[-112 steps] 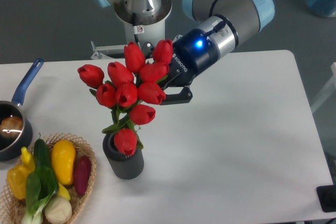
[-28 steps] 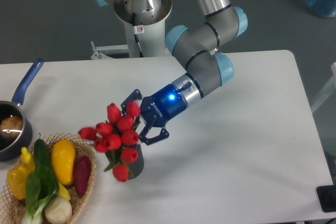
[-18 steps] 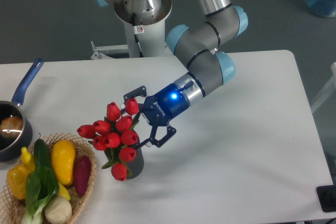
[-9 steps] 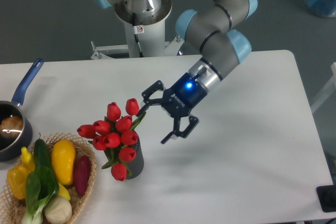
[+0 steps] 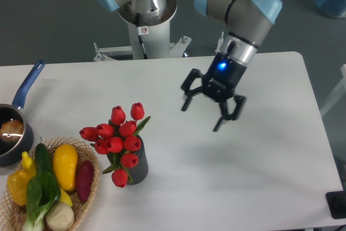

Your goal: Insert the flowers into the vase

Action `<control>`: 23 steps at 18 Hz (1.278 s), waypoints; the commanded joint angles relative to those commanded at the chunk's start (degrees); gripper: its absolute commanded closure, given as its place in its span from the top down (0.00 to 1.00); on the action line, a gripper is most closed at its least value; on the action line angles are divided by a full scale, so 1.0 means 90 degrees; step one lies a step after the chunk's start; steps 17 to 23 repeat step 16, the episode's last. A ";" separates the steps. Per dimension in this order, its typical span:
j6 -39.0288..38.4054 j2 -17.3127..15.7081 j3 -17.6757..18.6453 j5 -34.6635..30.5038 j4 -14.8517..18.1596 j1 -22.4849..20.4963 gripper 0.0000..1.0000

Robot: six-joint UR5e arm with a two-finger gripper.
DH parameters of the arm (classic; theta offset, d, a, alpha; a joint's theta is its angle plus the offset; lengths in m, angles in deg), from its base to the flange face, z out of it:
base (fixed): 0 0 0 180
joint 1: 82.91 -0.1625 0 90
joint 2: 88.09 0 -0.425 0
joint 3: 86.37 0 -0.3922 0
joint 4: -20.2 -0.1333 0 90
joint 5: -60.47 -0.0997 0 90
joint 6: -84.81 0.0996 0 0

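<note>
The red flowers [image 5: 120,140] hide most of the dark grey vase [image 5: 139,168], which stands left of the table's [image 5: 270,187] centre. At its 8 o'clock sits a basket [image 5: 86,152] of vegetables, cut off by the frame, and a blue-handled saucepan [image 5: 16,128] lies at 9. The gripper [image 5: 212,109] hangs at the vase's 2 o'clock, well apart, fingers spread wide and holding nothing.

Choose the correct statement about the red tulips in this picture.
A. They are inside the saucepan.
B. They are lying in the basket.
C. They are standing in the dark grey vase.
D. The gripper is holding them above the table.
C: the tulips rise from the vase, while the open gripper is away, empty.
</note>
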 joint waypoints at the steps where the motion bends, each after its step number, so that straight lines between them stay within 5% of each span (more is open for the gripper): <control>1: 0.0000 -0.0010 -0.0010 -0.0078 0.0000 -0.0068 1.00; 8: 0.1025 0.0156 -0.0311 -0.1628 0.0223 -0.0567 1.00; 14: 0.1055 0.0693 -0.1473 -0.3330 0.1678 -0.0421 1.00; 23: 0.1026 0.0771 -0.1601 -0.3419 0.1865 -0.0411 1.00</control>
